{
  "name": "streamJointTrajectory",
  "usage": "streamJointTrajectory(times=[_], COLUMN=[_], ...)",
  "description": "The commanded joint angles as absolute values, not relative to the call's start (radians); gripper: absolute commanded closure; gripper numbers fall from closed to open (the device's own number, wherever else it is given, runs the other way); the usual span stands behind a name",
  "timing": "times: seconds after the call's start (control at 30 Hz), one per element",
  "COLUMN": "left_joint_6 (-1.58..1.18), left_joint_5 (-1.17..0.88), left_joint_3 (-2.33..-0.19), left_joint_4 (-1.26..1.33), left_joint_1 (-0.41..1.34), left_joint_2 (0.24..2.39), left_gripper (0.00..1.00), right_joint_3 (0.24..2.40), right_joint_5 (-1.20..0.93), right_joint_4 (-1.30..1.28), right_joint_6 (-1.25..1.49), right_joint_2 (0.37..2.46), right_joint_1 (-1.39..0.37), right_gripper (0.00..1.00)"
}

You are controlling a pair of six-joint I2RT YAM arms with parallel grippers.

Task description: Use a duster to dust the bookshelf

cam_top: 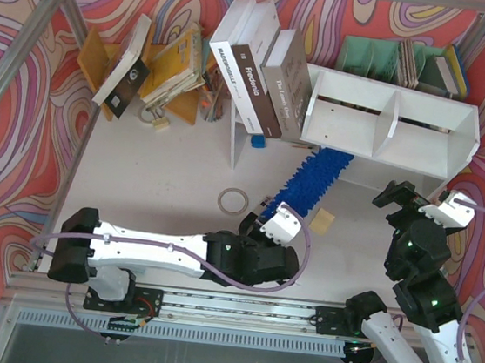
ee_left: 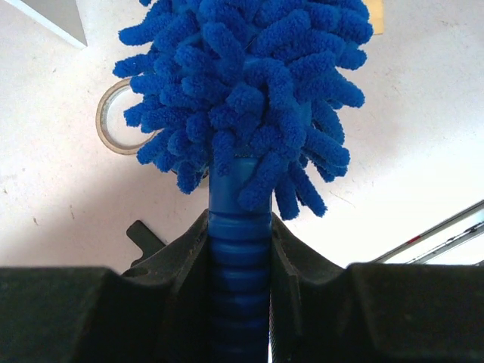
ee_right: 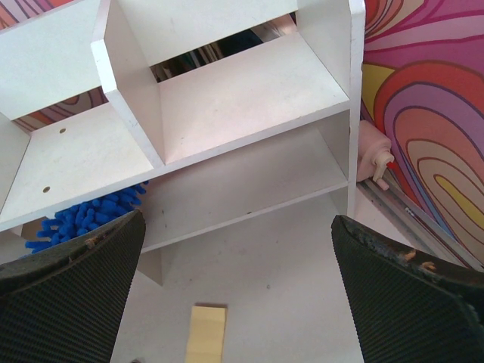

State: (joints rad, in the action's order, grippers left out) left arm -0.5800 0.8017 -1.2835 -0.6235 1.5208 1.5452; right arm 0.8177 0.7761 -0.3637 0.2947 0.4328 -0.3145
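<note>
Since your left gripper (ee_left: 240, 249) clamps the duster (cam_top: 317, 177) by its handle, the head aims at the bookshelf (cam_top: 354, 128); right gripper (ee_right: 236, 227) wide, empty.

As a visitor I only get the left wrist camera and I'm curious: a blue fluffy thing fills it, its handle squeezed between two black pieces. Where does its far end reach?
Observer: From above, the duster runs from the left gripper to the bottom edge of the white bookshelf.
Visitor: Is the other arm helping?
Observer: No, the right gripper hangs open before the bookshelf, holding nothing.
Visitor: Any books around?
Observer: Yes, several books lean beside the bookshelf's left end.
</note>
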Motion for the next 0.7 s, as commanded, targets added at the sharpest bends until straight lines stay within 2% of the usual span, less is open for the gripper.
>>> streamJointTrajectory(times=[0.0, 0.4, 0.67], left_joint_6=[-0.633, -0.555, -0.626], left_joint_5=[0.881, 0.773, 0.825], left_joint_3=[-1.28, -1.45, -1.413], left_joint_4=[-0.601, -0.599, -0.615], left_joint_1=[1.516, 1.519, 1.521], left_joint_2=[1.524, 1.677, 1.641], left_gripper=[1.0, 1.0, 1.0], right_joint_3=[0.812, 0.812, 0.812], right_joint_5=[0.775, 0.775, 0.771], right_joint_4=[-0.337, -0.339, -0.337], right_joint_6=[0.282, 0.283, 0.283], right_joint_2=[0.426, 0.428, 0.426], right_joint_1=[-0.314, -0.314, -0.314], right_gripper=[0.01, 0.01, 0.01])
